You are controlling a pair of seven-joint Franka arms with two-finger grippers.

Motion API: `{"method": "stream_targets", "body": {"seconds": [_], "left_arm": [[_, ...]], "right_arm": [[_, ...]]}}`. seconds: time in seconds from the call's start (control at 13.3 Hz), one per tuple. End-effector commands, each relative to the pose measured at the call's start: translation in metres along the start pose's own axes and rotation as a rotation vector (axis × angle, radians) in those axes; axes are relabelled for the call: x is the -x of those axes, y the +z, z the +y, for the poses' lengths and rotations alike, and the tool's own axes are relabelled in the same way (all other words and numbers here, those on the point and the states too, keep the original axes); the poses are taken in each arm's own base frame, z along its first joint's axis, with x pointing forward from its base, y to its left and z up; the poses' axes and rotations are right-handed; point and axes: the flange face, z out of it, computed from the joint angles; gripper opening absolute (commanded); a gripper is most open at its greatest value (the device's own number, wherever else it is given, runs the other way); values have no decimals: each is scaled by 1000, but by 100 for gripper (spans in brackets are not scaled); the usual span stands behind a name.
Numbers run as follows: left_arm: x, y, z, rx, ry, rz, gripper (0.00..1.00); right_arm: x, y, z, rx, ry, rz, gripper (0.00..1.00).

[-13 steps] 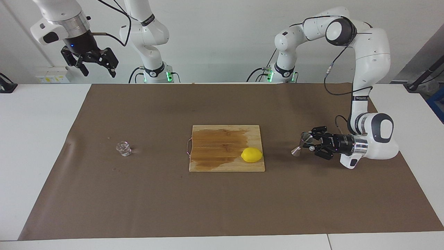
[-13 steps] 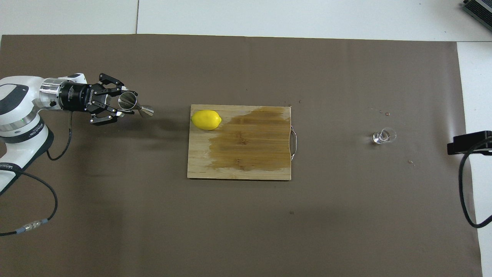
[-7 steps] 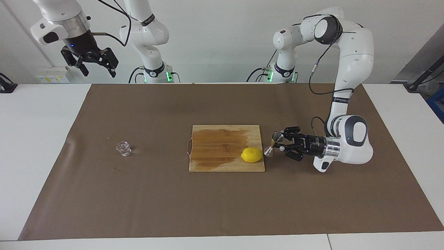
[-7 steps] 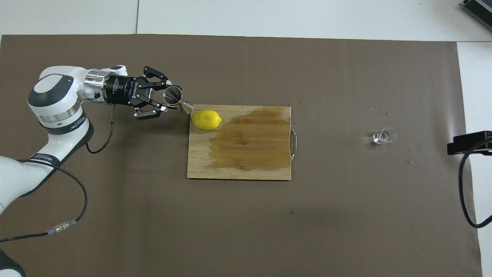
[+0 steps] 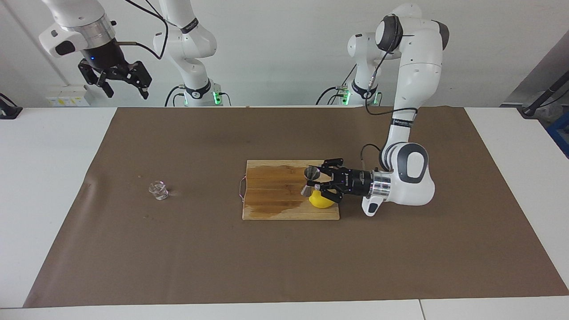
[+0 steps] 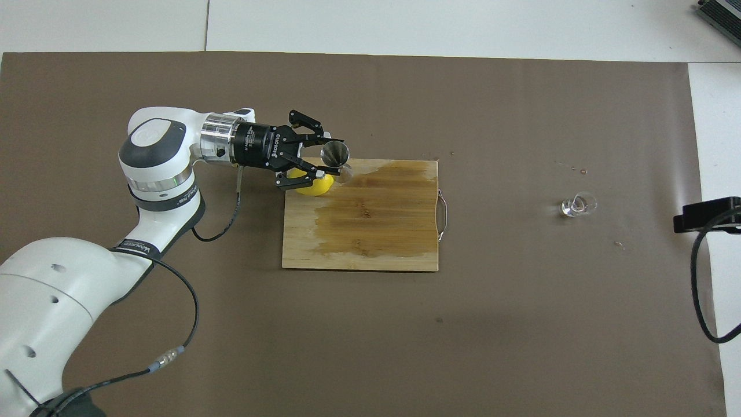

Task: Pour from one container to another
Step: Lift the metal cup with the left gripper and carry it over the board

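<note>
1. The left gripper (image 5: 316, 183) is clamped on the jigger (image 5: 310, 180) at its waist and holds it in the air, over the end of the board (image 5: 275, 195) toward the left arm's end of the table.
2. The jigger is upright, with its wide mouth up.
3. A lemon (image 5: 321, 201) lies on the board under the gripper, which hides part of it in both views.
4. The board carries a large dark wet patch (image 6: 376, 214) across most of its top.
5. The glass cup (image 5: 158, 190) stands upright on the brown mat (image 5: 178, 266), well apart from the board, toward the right arm's end of the table.
6. The right gripper (image 5: 120, 82) waits high up at that same end, about midway between the table's front and back edges, with its fingers spread wide and nothing between them.
7. In the overhead view only a dark part of it (image 6: 706, 214) shows at the frame's edge.
</note>
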Motion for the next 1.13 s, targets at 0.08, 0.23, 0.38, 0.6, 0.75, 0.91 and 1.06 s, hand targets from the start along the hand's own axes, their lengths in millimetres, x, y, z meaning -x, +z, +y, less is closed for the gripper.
{"method": "stream_targets", "body": {"seconds": [0.08, 0.23, 0.38, 0.6, 0.75, 0.91, 1.06], "left_arm": [[-2, 31, -16, 32, 1, 9, 24], [-9, 37, -20, 29, 2, 19, 23], [-19, 37, -21, 32, -6, 20, 23], [-38, 37, -22, 32, 8, 17, 22], [-47, 38, -22, 31, 15, 19, 22], [-52, 40, -23, 25, 8, 21, 22], [-58, 45, -24, 18, 1, 21, 22]], "right_arm": [[2, 1, 1, -19, 20, -15, 100], [2, 1, 0, -19, 18, -15, 100], [2, 1, 1, -19, 20, -15, 100], [2, 1, 1, -19, 20, -15, 100], [2, 1, 1, -19, 20, -15, 100], [2, 1, 0, -19, 18, -15, 100], [2, 1, 1, -19, 20, -15, 100]]}}
